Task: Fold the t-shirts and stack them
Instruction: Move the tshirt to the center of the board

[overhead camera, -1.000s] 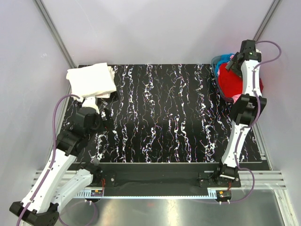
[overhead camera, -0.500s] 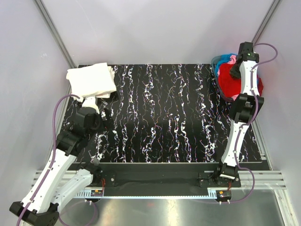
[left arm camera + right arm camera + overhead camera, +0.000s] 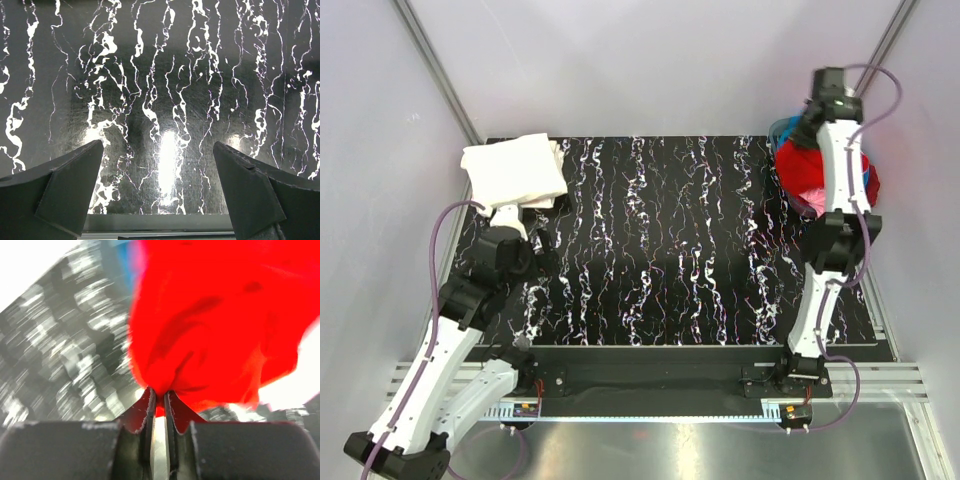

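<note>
A red t-shirt [image 3: 803, 172] bulges out of the blue-rimmed basket [image 3: 776, 131] at the table's back right corner. My right gripper [image 3: 159, 392] is shut on a bunched fold of this red t-shirt [image 3: 210, 315], which hangs blurred beyond the fingertips. Seen from above, the right gripper [image 3: 812, 122] stands over the basket. A folded white t-shirt [image 3: 515, 170] lies at the back left corner. My left gripper [image 3: 158, 145] is open with nothing between its fingers, hovering over the black marbled table [image 3: 165, 75] just in front of the white t-shirt; in the top view the left gripper [image 3: 538, 243] is at the left side.
More cloth, pink [image 3: 810, 207] and blue [image 3: 866, 168], shows in the basket under the red t-shirt. Pale walls and metal posts close in the table [image 3: 660, 250] at the back and both sides. The arm bases stand on the rail at the near edge.
My right gripper has shut on the red t-shirt and moved back and up, pulling the cloth with it. The left arm has barely moved and stays open.
</note>
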